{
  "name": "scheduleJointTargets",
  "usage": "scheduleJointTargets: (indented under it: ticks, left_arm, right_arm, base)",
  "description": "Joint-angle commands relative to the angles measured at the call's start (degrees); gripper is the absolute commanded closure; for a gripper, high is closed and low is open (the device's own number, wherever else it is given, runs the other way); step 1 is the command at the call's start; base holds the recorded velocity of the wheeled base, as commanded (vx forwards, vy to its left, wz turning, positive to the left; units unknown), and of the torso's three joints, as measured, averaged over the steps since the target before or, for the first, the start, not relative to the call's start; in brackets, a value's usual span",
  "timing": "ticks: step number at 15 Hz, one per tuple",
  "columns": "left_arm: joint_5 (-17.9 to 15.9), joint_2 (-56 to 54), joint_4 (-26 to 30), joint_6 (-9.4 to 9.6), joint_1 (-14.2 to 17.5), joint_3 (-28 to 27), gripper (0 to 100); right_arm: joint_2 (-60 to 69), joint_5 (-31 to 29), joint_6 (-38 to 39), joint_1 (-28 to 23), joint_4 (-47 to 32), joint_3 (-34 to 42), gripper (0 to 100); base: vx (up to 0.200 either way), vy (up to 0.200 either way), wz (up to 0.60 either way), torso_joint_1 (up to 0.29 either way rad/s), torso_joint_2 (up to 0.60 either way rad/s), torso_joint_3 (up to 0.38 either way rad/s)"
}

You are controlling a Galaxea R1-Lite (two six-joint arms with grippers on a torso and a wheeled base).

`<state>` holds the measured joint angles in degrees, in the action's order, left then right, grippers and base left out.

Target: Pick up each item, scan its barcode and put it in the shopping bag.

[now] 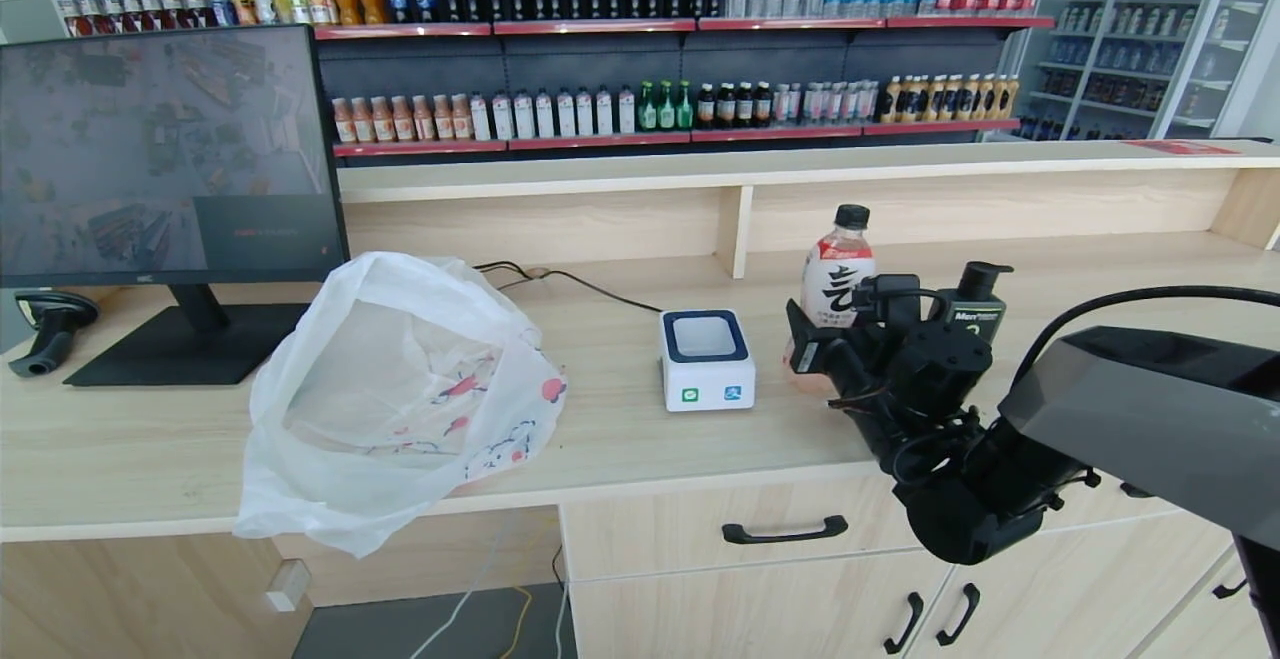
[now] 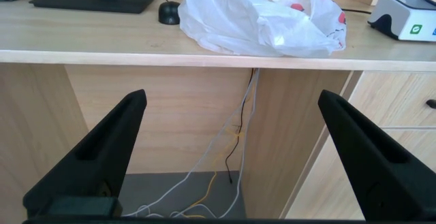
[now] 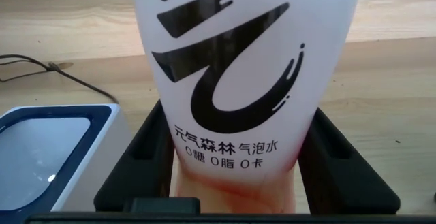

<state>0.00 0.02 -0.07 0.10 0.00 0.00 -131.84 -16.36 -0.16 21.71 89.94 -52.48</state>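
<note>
R gripper [image 1: 815, 347] is sitting over the right part of the counter [image 1: 150, 439], its fingers [image 3: 139, 166] flanking the lower body of the drink bottle [image 1: 838, 274]. In the wrist view both pads are seemingly pressing the bottle's sides, so it's gripping the bottle. Bottle is standing upright w/ black cap on. Its base is hiding behind the gripper in the head view and getting cut off in the wrist view, so can't tell if it's resting on the wood or lifted.

Just behind the arm a dark pump bottle [image 1: 975, 299] is standing, lower half blocked by the wrist. Scanner box [image 1: 706, 359] is sitting just left of the drink bottle, window facing up, not touching it.

Shopping bag [image 1: 400, 389] is lying open further left, its bottom edge drooping over the counter front; anything inside is hard to make out thru the plastic.

L gripper [image 2: 231, 176] is hanging around counter level, facing the cabinet front under the bag, fingers spread wide. Cables [image 2: 235, 149] are dangling there.
</note>
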Motion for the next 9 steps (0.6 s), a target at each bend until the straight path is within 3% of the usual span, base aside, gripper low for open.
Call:
scheduleJointTargets:
  ticks: [1,9]
  left_arm:
    - [0.0,0.0,0.0,-0.01,0.0,0.0,0]
    - [0.0,0.0,0.0,-0.01,0.0,0.0,0]
  right_arm:
    - [0.3,0.0,0.0,0.0,0.1,0.2,100]
    - [3.5,0.0,-0.2,0.3,0.1,0.4,100]
  base:
    - [0.0,0.0,0.0,0.0,0.0,0.0]
    - [0.0,0.0,0.0,0.0,0.0,0.0]
